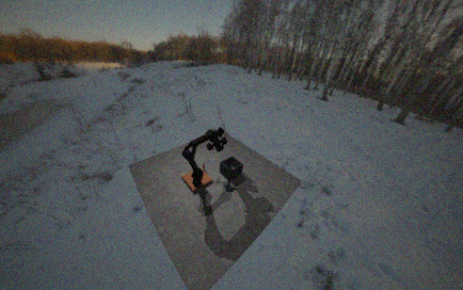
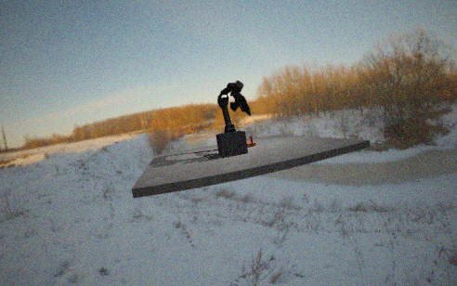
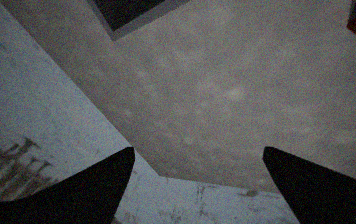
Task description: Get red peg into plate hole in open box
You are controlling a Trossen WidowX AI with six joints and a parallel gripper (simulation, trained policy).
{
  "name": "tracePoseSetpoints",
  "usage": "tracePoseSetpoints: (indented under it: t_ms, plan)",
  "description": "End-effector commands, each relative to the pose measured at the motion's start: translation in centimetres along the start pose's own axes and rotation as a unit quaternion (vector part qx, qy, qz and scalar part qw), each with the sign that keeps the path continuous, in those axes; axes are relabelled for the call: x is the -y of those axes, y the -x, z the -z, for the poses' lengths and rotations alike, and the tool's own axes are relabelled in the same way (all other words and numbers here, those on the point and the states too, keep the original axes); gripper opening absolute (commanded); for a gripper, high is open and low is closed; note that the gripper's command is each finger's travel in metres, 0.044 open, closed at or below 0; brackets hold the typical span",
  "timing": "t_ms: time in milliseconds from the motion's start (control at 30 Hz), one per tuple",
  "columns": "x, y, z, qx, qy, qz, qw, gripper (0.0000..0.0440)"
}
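The red peg (image 2: 251, 139) stands upright beside the dark box in the exterior view, its lower end near a small orange-red patch. In the top view it is a thin dark sliver (image 1: 204, 167) by the arm's base. The open dark box (image 1: 229, 170) (image 2: 231, 144) sits on the slab; its rim (image 3: 114, 36) shows at the top left of the wrist view, and its hole is not visible. My gripper (image 3: 198, 152) is open and empty, high above the slab, with neither peg nor box between its fingers.
The arm rises from an orange base plate (image 1: 188, 179) on the grey slab (image 1: 165, 202) (image 2: 186, 178). A small dark and red thing (image 3: 352, 26) is cut off at the wrist view's right edge; which part it is cannot be told. Snow surrounds the slab.
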State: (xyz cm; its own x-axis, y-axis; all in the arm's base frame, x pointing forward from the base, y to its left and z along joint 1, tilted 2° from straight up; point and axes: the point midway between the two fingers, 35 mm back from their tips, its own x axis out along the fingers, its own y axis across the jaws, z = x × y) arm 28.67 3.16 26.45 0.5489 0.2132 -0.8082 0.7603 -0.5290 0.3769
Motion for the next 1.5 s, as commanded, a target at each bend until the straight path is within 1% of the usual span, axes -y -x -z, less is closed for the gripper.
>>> tracePoseSetpoints:
  t_ms: [0, 267, 467, 667, 1067, 1267, 1467]
  plan:
    - [2.5, -1.3, 0.3, 0.005, 0.033, 0.049, 0.998, 0.0433]
    - [7.7, -3.3, 0.2, 0.024, 0.105, 0.145, 0.984, 0.0432]
    - [11.1, -4.3, -0.4, 0.044, 0.154, 0.205, 0.966, 0.0435]
    - [13.8, -5.1, -1.4, 0.066, 0.197, 0.251, 0.945, 0.044]
    - [17.3, -6.6, -3.7, 0.092, 0.252, 0.311, 0.912, 0.044]
    - [18.5, -8.0, -5.3, 0.098, 0.258, 0.331, 0.902, 0.044]
    - [19.4, -9.6, -6.8, 0.105, 0.258, 0.34, 0.898, 0.044]
